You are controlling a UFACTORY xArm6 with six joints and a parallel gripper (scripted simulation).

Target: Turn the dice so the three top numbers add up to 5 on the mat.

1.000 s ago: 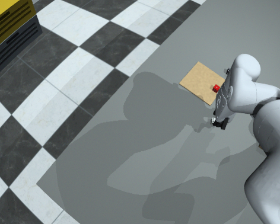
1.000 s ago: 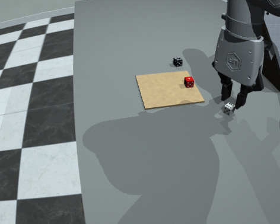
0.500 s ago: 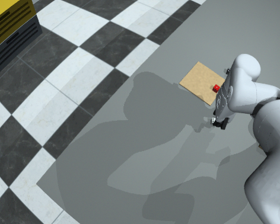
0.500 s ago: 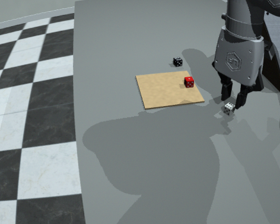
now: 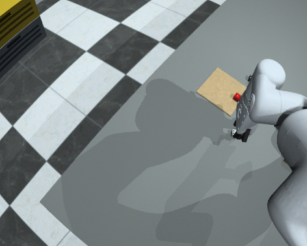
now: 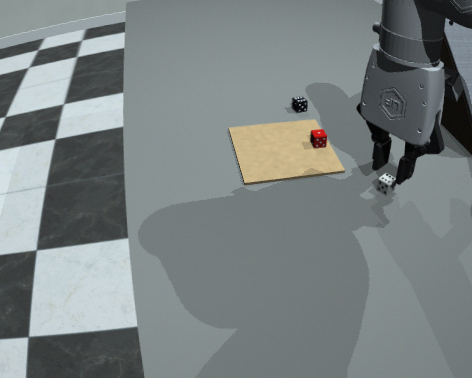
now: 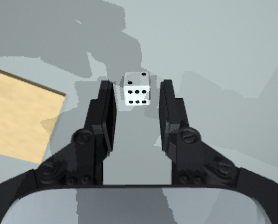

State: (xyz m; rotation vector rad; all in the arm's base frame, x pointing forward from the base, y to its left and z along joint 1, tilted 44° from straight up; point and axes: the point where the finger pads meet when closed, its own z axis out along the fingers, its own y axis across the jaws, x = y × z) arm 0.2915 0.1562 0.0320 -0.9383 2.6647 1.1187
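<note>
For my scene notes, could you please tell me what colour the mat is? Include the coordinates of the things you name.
The mat (image 5: pixel 217 88) (image 6: pixel 279 154) (image 7: pixel 25 120) is light tan, best seen in the exterior view.

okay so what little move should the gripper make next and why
Probably ease forward so the white die sits between the pads: the gripper is open, and in the wrist view the die lies near the fingertips, with gaps on both sides.

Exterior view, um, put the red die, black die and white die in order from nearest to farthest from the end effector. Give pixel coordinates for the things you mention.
1. White die (image 5: pixel 233 132) (image 6: pixel 385 183) (image 7: pixel 137 95), off the mat (image 5: pixel 217 87) (image 6: pixel 279 151) (image 7: pixel 25 117), right by the fingers.
2. Red die (image 5: pixel 237 97) (image 6: pixel 318 138), on the mat.
3. Black die (image 5: pixel 250 78) (image 6: pixel 299 104), on the table past the mat's far edge.
</note>
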